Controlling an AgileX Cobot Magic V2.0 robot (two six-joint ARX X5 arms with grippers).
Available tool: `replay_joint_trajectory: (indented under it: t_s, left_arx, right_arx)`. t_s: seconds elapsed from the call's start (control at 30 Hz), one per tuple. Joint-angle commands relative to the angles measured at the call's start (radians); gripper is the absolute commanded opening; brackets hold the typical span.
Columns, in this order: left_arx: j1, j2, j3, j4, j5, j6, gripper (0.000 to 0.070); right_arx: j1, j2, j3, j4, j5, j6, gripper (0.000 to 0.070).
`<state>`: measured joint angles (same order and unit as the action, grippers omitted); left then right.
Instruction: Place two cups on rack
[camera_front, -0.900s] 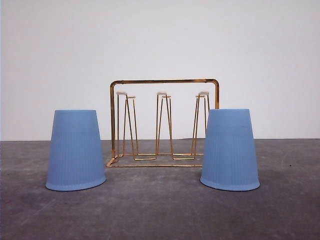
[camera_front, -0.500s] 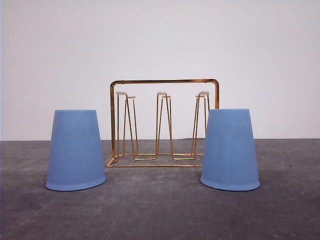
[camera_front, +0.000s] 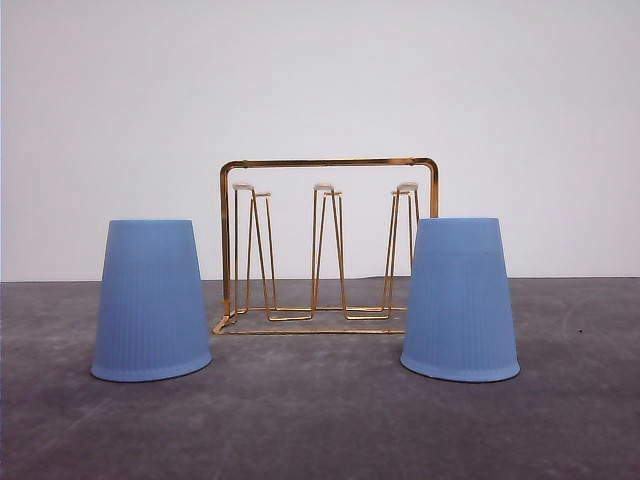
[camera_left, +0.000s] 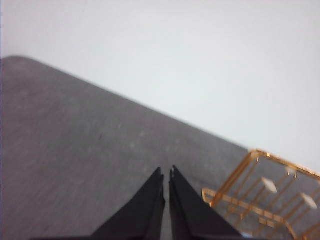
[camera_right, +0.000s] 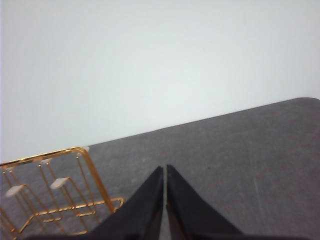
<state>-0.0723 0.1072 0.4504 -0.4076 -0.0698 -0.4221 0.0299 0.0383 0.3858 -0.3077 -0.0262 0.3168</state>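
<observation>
**Operator:** Item one, left gripper (camera_left: 166, 172): black fingers pressed together, nothing between them, held over bare grey tabletop (camera_left: 75, 145) with the rack's corner off to one side. Item two, right gripper (camera_right: 165, 170): same condition, clenched on nothing, the rack's other end near it.

**Log:** Contact with either cup?

**Operator:** None that I can see. Item three, left cup (camera_front: 151, 300): light blue, ribbed, standing mouth-down on the table, just beside the rack's left end and a little in front of it. Item four, right cup (camera_front: 459, 299): identical, also mouth-down, overlapping the rack's right end from the front camera; whether it touches the wire I cannot tell.

**Log:** And the rack?

**Operator:** Item five, gold wire rack (camera_front: 328, 162): upright between the cups and slightly behind them, hairpin prongs with white tips (camera_front: 323, 187) all bare.

**Log:** Progress entry?

**Operator:** I'd put it at nothing done. Both cups are left to grasp, lift and seat over prongs. My grippers would need to open first, as I judge it
</observation>
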Motion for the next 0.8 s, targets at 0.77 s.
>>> replay_joint_trajectory:
  t_s: [0.77]
  left_arx:
    - [-0.253,0.467,0.357,-0.431,0.384,0.636,0.0003]
  right_arx:
    - [0.158,0.306,0.259,-0.407,-0.287,-0.374,0.0007]
